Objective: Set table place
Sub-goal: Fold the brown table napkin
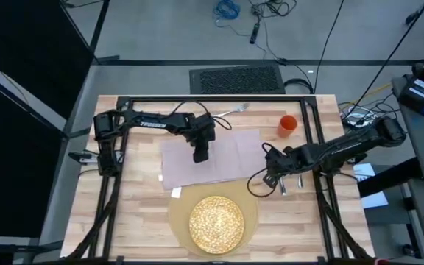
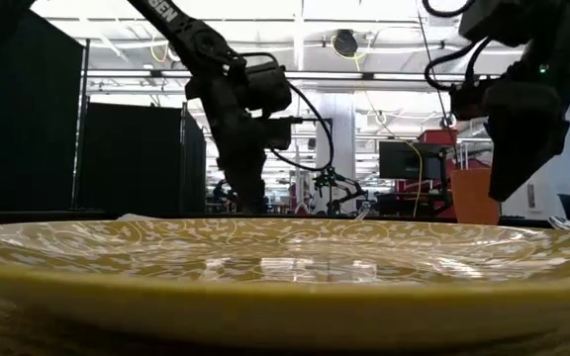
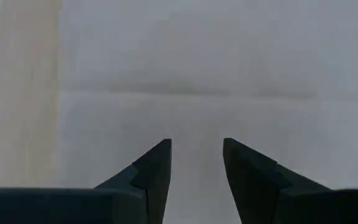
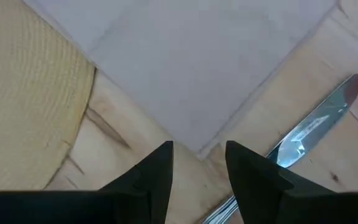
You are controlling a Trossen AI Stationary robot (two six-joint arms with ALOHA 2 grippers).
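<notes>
A: From above, the napkin (image 1: 210, 158) is being shown spread flat near the middle of the table (image 1: 135, 213), toward its far edge. The left gripper (image 1: 199, 156) is being held over the cloth's left half. The plate (image 1: 216, 221) is being carried by the placemat (image 1: 250, 215) at the near edge.

B: And the right gripper (image 1: 272, 179) is being held low by the napkin's near right corner, with cutlery just beside it. The orange cup (image 1: 288, 125) is being left near the far right corner, and the fork (image 1: 234, 111) along the far edge.

A: At table height, the plate's rim (image 2: 285, 259) is filling the view; both arms are being seen reaching down behind it, the cup (image 2: 474, 195) beyond.

B: In the left wrist view, cloth (image 3: 185, 81) is being looked at straight on. The left gripper (image 3: 196, 158) is being held partly open, and nothing is being gripped.

A: In the right wrist view, the right gripper (image 4: 199, 162) is likewise being kept partly open and empty, aimed at the napkin's corner (image 4: 199, 147). The knife (image 4: 312, 131) is lying just beside it, the placemat's edge (image 4: 30, 106) to the other side.

B: Folding is probably being prepared. The corner should be pinched cleanly, only cloth being caught, the knife being avoided, while the left side is being pinned.
</notes>
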